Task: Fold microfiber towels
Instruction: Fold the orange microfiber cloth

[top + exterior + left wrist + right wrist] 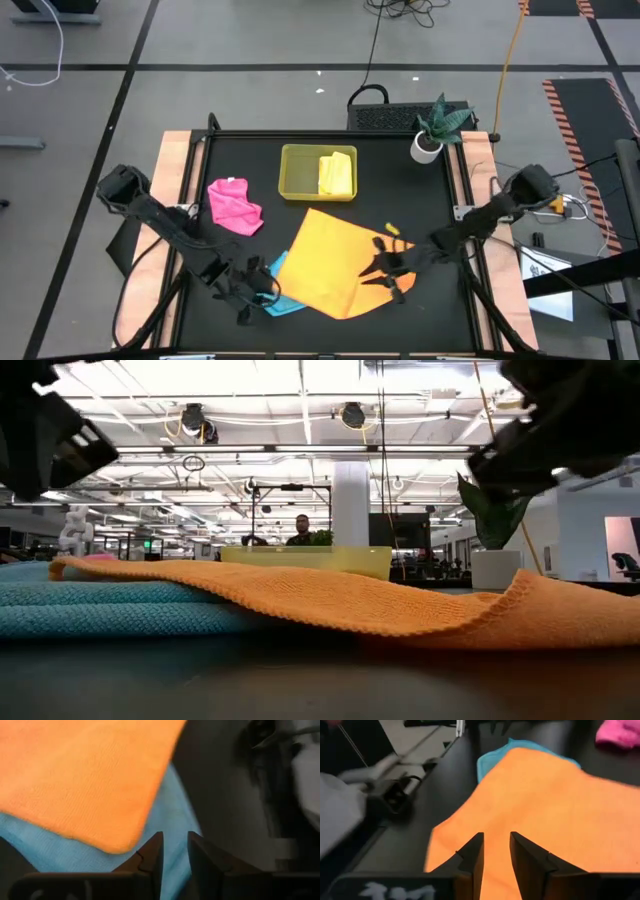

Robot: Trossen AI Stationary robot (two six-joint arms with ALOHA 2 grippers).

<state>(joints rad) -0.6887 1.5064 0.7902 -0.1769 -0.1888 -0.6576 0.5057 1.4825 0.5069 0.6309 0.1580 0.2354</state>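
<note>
Orange towel (335,262) lies spread at the counter's (440,200) centre-front, overlapping the sky blue towel (281,299), which pokes out at its 8 o'clock corner. Pink towel (234,206) sits crumpled at 10 o'clock from the orange one; the yellow towel (337,173), folded, rests in the yellow-green tray (296,172) at 12 o'clock.

Right gripper (392,268) is over the orange towel's 3 o'clock edge, fingers (472,857) a narrow gap apart, holding nothing; the cloth runs straight ahead of them. Left gripper (250,292) hangs by the 8 o'clock corner, fingers (152,855) also narrowly parted and empty, above the blue cloth just beside the orange corner.

The orange towel's diagonal runs roughly 11 to 5 o'clock. Each arm is nearest its own side's edge, so the fold probably calls for both to pinch there.
</note>
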